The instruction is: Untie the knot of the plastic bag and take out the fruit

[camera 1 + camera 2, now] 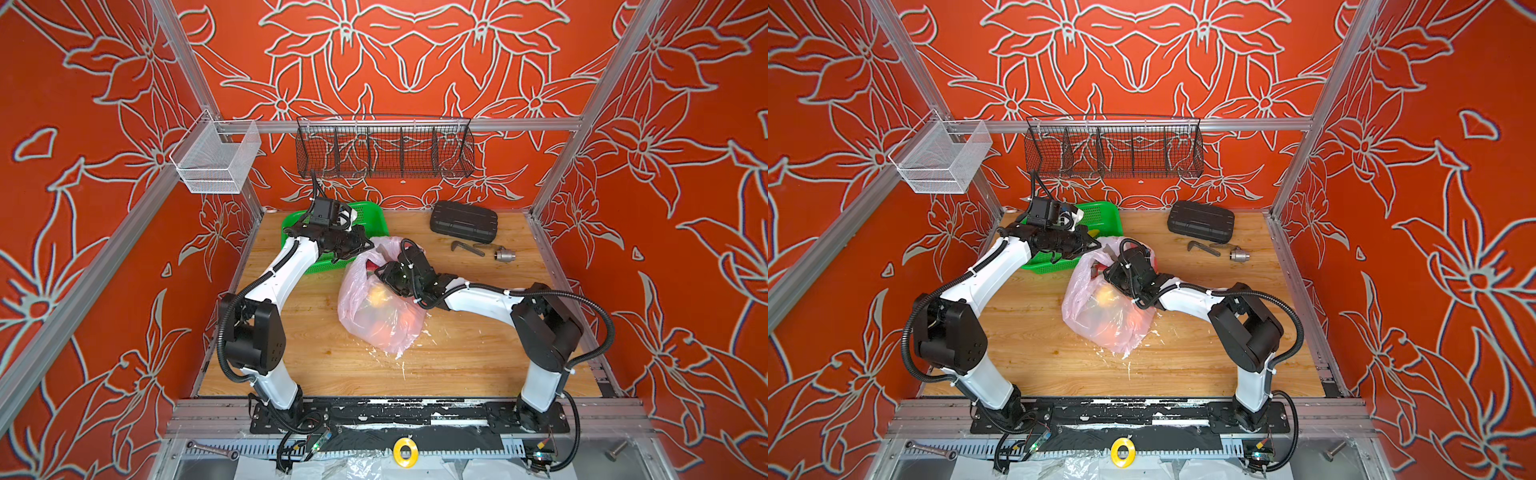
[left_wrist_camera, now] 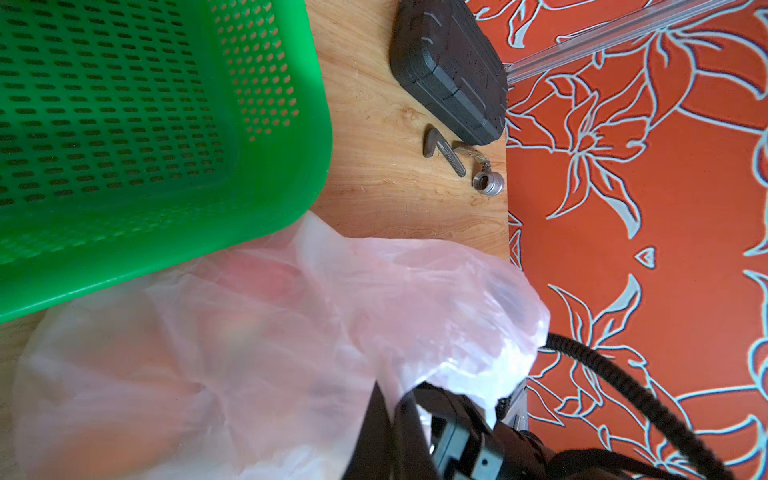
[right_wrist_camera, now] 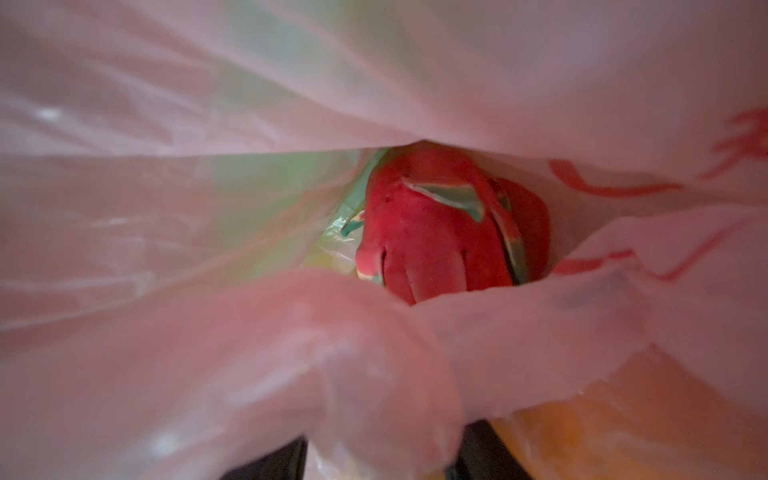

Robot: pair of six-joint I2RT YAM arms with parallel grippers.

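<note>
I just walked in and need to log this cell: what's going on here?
Two robot arms are working on a pink plastic bag of fruit on the wooden table, beside a green basket. The left gripper is shut and seems to pinch the bag's upper edge. The right gripper is pushed into the open mouth, facing a dragon fruit. Plastic drapes its fingers, so its grip is unclear.
</note>
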